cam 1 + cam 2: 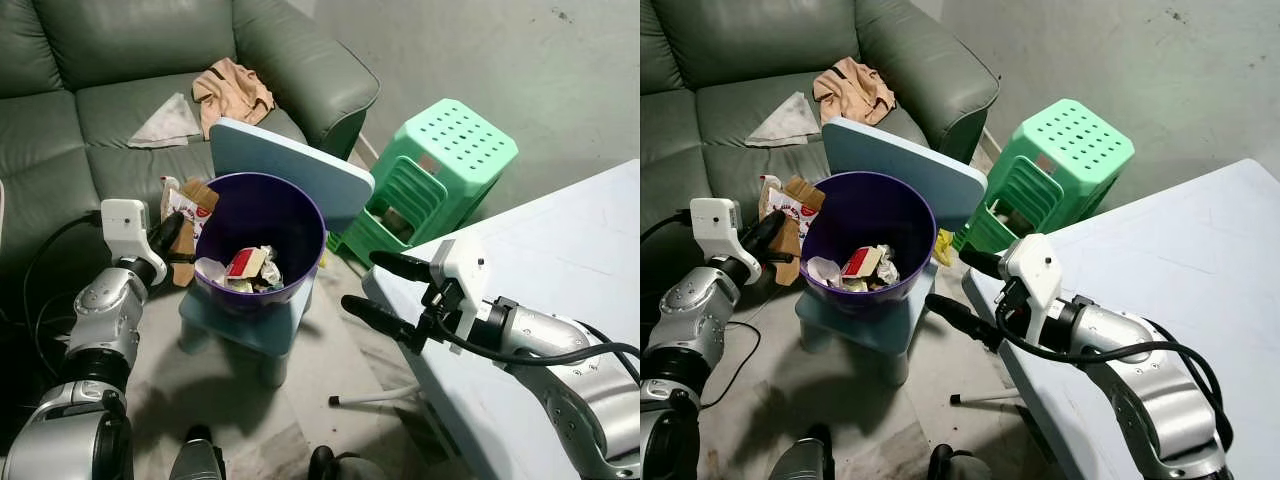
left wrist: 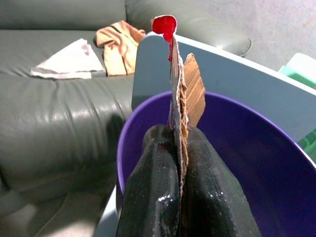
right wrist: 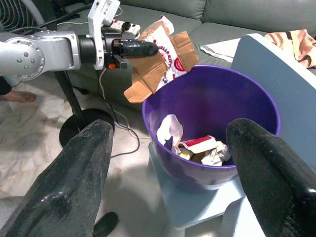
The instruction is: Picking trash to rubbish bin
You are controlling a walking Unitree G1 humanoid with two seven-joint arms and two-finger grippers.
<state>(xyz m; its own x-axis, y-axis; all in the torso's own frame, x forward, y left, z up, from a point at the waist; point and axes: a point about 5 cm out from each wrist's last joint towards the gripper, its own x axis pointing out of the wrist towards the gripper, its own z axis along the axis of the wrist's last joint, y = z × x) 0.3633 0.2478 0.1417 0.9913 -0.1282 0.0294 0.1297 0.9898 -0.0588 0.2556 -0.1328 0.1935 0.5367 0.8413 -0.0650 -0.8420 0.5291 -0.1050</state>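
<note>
A purple rubbish bin (image 1: 262,222) stands on a small pale blue chair (image 1: 250,325) and holds several pieces of crumpled trash (image 1: 243,268). My left gripper (image 1: 178,232) is shut on a flattened cardboard snack box (image 3: 160,52), brown inside with red and white print, held just outside the bin's left rim. The left wrist view shows the cardboard (image 2: 185,91) pinched edge-on between the fingers (image 2: 153,187), rising over the bin's rim (image 2: 276,143). My right gripper (image 1: 372,285) is open and empty, right of the bin above the table's edge.
A green sofa (image 1: 120,90) behind the bin carries a tan cloth (image 1: 232,92) and a grey cloth (image 1: 165,122). A green plastic stool (image 1: 430,170) stands to the right. A pale blue table (image 1: 560,280) lies under my right arm. Cables (image 3: 116,126) trail on the floor.
</note>
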